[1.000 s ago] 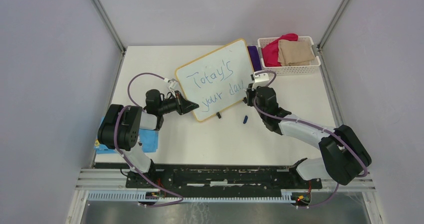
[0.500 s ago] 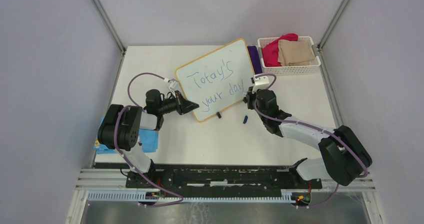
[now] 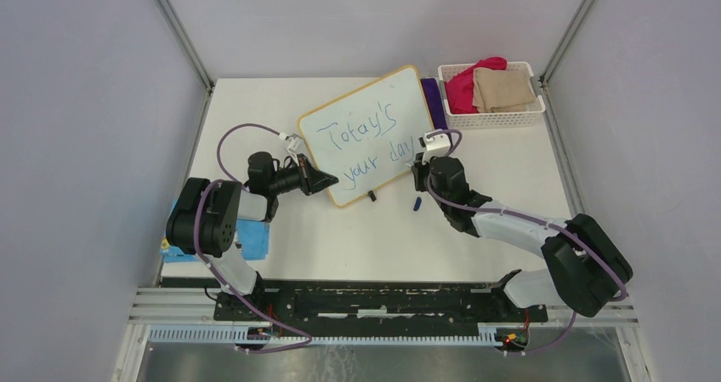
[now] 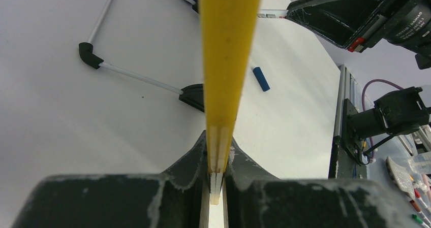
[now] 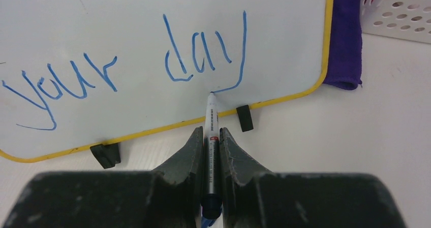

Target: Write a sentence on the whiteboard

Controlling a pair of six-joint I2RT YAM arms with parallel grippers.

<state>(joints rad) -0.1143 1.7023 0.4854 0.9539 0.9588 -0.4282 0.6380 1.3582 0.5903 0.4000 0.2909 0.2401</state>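
Bright, even light from overhead, whole cell. Shadows soft and faint under both arms on table (image 3: 357,237); no hard edges. Top view sharp throughout, walls with cool lavender cast.

Right wrist view: two small white glare spots on whiteboard (image 5: 152,45) at top edge. Blue strokes crisp, marker (image 5: 212,114) tip in focus. Right gripper (image 5: 211,132) dark and soft, close to lens.

Left wrist view: whiteboard's yellow frame edge looms large and blurs toward top. Left gripper (image 4: 217,139) underexposed. Table edge bows, wide-lens distortion.
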